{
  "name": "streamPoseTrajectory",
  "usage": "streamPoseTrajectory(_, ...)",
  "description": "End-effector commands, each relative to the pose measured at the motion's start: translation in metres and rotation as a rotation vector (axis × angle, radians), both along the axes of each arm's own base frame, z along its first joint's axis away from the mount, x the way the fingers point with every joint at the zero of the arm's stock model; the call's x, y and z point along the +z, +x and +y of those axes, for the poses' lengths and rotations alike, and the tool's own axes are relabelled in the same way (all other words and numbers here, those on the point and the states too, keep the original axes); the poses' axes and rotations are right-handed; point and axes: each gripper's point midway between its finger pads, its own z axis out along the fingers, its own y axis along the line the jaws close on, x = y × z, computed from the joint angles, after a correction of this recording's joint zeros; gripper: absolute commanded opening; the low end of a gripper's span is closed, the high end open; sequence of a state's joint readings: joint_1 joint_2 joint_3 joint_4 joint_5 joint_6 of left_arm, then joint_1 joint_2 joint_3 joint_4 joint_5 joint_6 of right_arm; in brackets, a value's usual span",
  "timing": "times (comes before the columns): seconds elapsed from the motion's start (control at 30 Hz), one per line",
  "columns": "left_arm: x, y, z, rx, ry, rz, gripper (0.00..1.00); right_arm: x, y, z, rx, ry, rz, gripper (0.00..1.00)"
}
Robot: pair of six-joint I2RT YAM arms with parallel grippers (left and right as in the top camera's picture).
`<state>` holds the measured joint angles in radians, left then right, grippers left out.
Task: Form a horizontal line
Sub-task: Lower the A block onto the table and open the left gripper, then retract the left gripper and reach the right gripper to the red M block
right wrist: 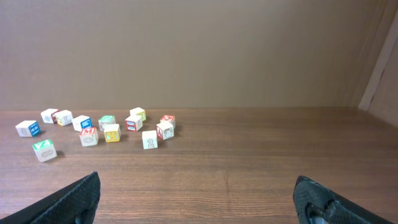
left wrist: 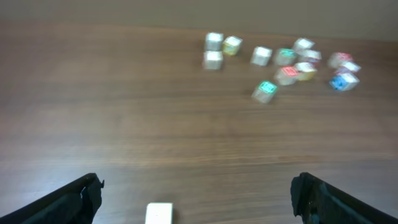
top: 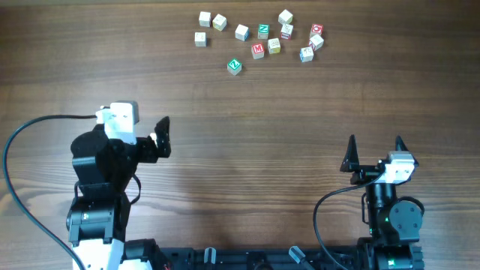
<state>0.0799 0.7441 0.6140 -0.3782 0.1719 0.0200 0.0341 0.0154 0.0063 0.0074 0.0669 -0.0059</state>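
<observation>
Far up the table (top: 240,150), cubes (top: 258,50) scattered — left gripper (left wrist: 196,183), right gripper (top: 375,142) spread wide, empty

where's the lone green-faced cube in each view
Overhead: green-faced cube, upper centre, apart below the cluster.
Left wrist: the cube, upper right of centre, second nearest one, blurred.
Right wrist: the cube, far left, nearest one.
Shared landmark: red M cube, just beyond it, rightward.
</observation>
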Motion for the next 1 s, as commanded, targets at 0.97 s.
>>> streamPoseTrajectory(0.97,-0.015,-0.025,0.058,0.015,-0.537,0.048,1.0,0.001,0.0,0.009,0.045,0.865,-0.015,1.0)
